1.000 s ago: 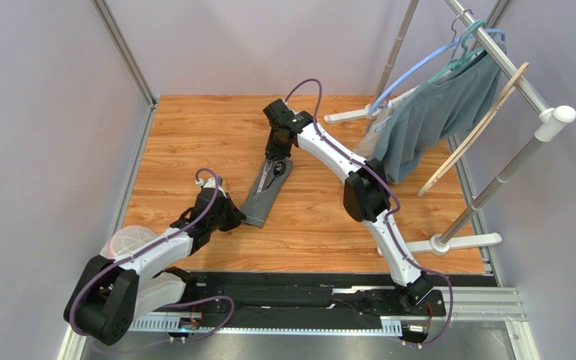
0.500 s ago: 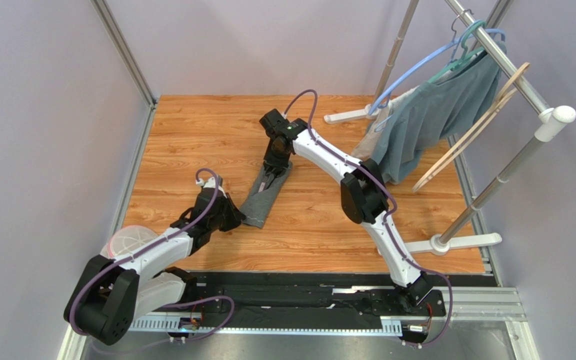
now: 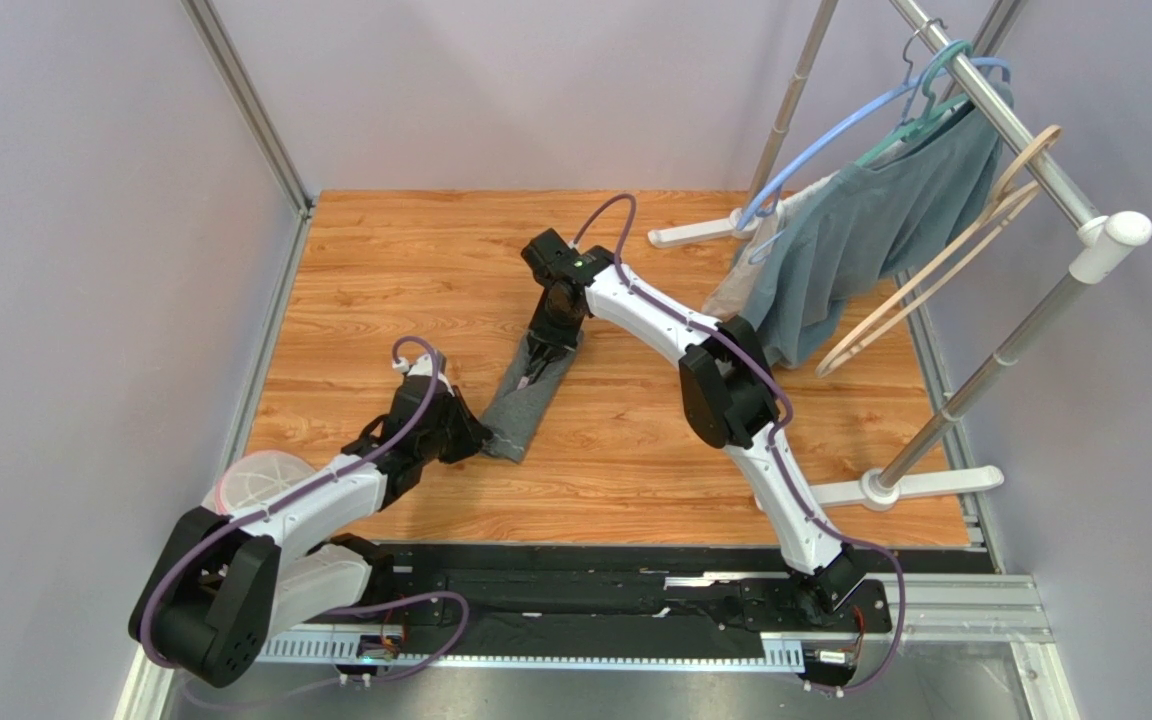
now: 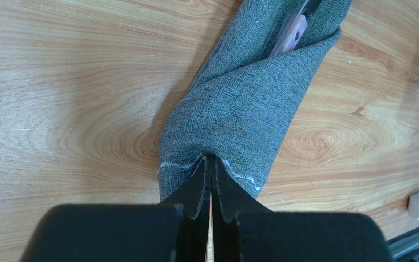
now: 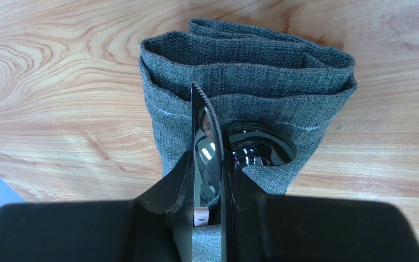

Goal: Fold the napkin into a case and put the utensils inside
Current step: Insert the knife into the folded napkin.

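Note:
The napkin (image 3: pixel 522 395) lies as a narrow folded case on the wooden table, running diagonally between the two arms. My left gripper (image 3: pixel 480 437) is shut on its near stitched edge (image 4: pixel 211 164). In the left wrist view the grey cloth (image 4: pixel 250 103) rises away, with a brownish knife handle (image 4: pixel 295 33) poking out of its far opening. My right gripper (image 3: pixel 545 354) sits over the far end. In the right wrist view it (image 5: pixel 206 161) is shut on the knife (image 5: pixel 205 123), whose serrated blade stands on edge. The black spoon's bowl (image 5: pixel 258 146) rests on the cloth (image 5: pixel 250 65) beside it.
A clothes rack (image 3: pixel 1056 180) stands at the right with a teal-grey garment (image 3: pixel 853 240) and several hangers, its white base bar (image 3: pixel 913 483) on the table's right side. A pale round object (image 3: pixel 252 483) sits by the left arm. Purple walls close in the table.
My right gripper has slid down and toward the near side with the knife. The wooden hanger on the rack has swung slightly. The left gripper has stayed put.

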Tool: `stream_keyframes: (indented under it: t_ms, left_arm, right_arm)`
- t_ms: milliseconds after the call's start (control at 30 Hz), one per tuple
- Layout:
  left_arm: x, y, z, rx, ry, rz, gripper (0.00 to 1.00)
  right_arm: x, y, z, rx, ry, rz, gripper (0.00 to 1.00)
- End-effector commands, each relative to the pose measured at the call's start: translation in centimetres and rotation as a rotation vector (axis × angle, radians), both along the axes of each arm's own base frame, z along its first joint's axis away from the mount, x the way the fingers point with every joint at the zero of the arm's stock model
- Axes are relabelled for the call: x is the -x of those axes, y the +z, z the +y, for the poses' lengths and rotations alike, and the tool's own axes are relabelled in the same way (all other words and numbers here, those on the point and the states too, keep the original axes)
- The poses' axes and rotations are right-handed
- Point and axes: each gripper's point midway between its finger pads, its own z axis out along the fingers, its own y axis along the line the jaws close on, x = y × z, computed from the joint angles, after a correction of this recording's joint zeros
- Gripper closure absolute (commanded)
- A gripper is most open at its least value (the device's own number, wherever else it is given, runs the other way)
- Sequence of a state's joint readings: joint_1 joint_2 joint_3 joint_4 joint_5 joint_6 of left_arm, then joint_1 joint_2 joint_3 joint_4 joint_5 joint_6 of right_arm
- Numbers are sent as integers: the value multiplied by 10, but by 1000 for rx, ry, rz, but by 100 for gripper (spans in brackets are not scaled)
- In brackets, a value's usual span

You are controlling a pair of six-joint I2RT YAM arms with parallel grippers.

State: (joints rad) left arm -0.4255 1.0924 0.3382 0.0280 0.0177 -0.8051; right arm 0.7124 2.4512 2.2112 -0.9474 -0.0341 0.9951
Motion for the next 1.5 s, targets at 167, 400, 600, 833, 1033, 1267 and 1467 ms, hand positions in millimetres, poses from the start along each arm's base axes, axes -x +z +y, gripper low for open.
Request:
stream_keyframes:
  t_ms: [167,400,600,833,1033,1267,1467]
  left_arm:
    - [6,30,6,-42,-60,-71,96]
    - [26,44,19,-18,4,-58,81]
    - [32,19,7,24,5,84,95]
    - [23,8,1,39,22,111,97]
    - [16,4,-5,39,9,121,98]
    - [15,2,-3,34,13,114,99]
    - [16,3,0,22,17,104,99]
  right_arm:
    - [4,24,6,-36,47,-36,96]
    - [0,30,4,-46,67,-49,90]
    - [1,33,9,-63,87,-49,89]
    - [6,32,11,-61,93,-36,88]
    - [17,29,17,-62,111,-16,89]
    - [27,26,17,-57,118,2,88]
    - [29,30,22,-105,169,3,81]
